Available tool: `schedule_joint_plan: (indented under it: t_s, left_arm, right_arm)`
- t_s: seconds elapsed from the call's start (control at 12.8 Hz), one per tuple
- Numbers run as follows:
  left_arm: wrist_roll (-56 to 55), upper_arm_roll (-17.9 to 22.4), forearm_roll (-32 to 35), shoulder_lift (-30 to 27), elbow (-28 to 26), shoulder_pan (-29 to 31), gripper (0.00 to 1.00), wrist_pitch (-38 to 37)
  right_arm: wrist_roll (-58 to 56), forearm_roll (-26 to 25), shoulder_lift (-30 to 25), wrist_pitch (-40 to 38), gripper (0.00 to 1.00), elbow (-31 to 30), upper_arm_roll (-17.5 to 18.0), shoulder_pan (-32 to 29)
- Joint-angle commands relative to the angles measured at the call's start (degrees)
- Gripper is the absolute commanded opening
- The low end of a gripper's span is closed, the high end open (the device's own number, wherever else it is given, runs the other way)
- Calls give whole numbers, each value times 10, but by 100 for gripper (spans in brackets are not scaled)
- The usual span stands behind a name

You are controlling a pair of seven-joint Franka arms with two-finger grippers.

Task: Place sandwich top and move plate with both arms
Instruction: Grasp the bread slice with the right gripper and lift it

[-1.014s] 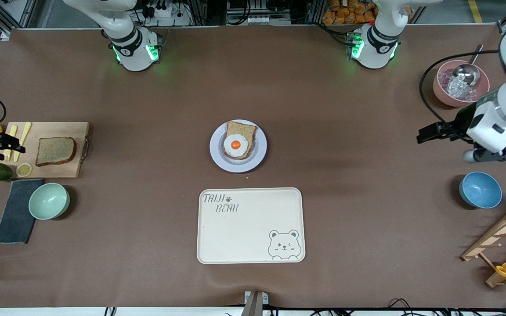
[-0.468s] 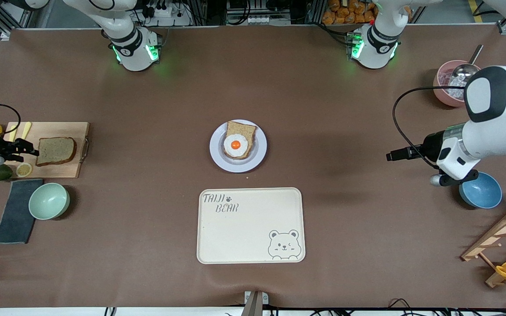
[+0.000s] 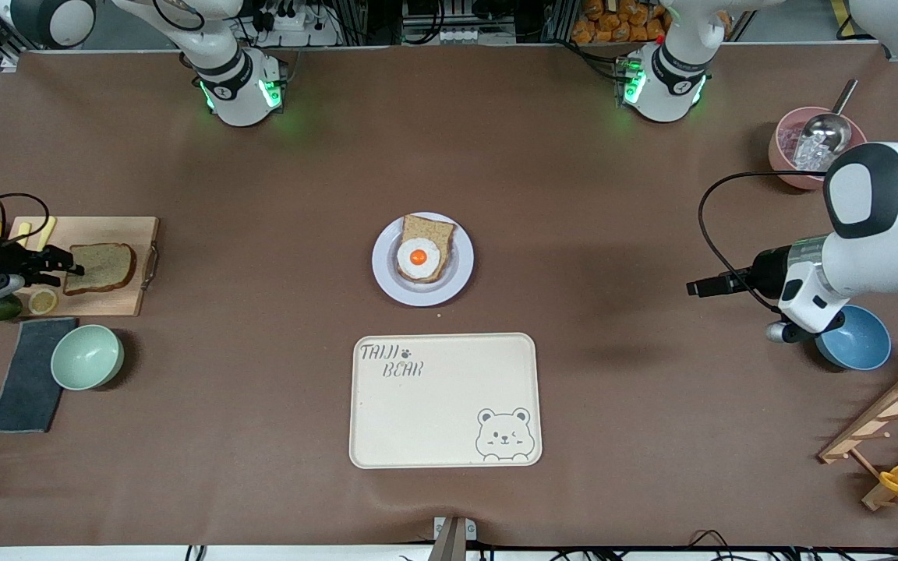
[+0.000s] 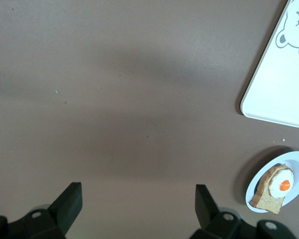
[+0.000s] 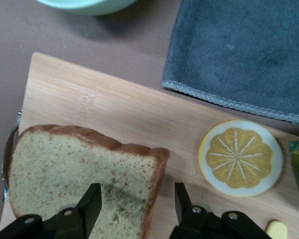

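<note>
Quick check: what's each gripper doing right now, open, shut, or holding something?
Left gripper: open, holding nothing, over bare table.
Right gripper: open, fingers straddling the edge of the sandwich top on the cutting board, not gripping it.

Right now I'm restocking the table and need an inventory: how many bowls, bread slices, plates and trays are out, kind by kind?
Bowls: 3 (mint green bowl, blue bowl, pink bowl)
Bread slices: 2 (plain slice on the cutting board, egg-topped slice)
Plates: 1 (plate)
Trays: 1 (bear-print tray)
Total: 7
</note>
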Motion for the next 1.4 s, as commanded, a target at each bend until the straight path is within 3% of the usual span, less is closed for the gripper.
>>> schedule_joint_plan:
  t_s: [0.0,0.16,0.23,0.7,1.33]
  left_arm:
    - [2,-1,-9,0,6,2,100,2]
    - [2,-1,-5,1,5,2,100,2]
    - [1,-1,-4,0,4,2,100,1]
    - [2,-1,-3,1,6,2,100,2]
    - [2,-1,-2,2,6,3,100,5]
  right_arm:
    - [-18,18,8,-2,43,5,0,-5]
    - [-17,19,9,-3,8,5,0,-5]
    - [-17,22,11,-3,0,5,0,-5]
    - [-28,21,9,-23,0,23,-1,2]
    - [70,19,-5,-155,0,79,-4,28]
